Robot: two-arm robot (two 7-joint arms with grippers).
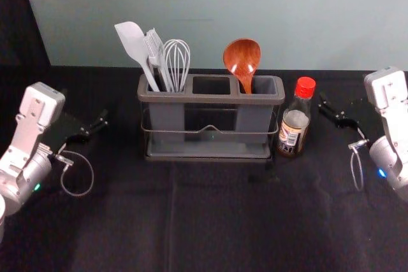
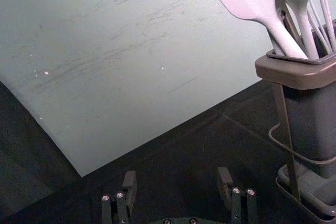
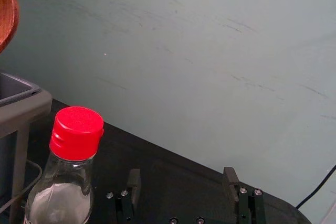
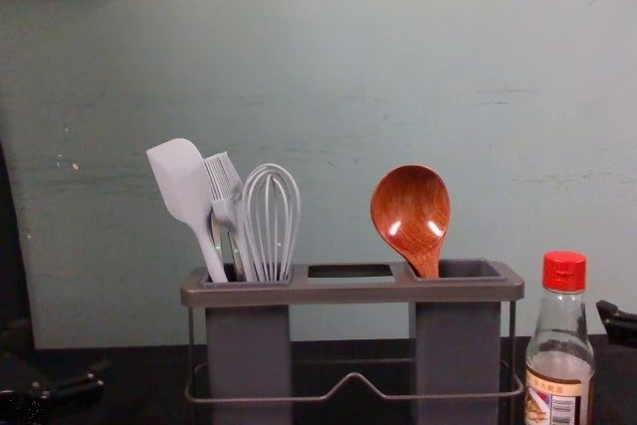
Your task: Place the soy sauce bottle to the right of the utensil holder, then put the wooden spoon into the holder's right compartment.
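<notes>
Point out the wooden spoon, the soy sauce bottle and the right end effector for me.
Wooden spoon [image 1: 241, 57]: head view, on its bowl.
Soy sauce bottle [image 4: 564, 273]: chest view, on its red cap.
Right end effector [image 3: 182, 176]: right wrist view, midway between its parted fingertips.

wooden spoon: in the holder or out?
In: the wooden spoon stands bowl-up, its neck dropping into the right compartment.

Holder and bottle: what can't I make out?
- Lower handle of the wooden spoon: hidden by the right compartment, head and chest views.
- Lower end of the whisk: hidden by the left compartment, same views.
- Fine print on the bottle's label: too small, head view.
</notes>
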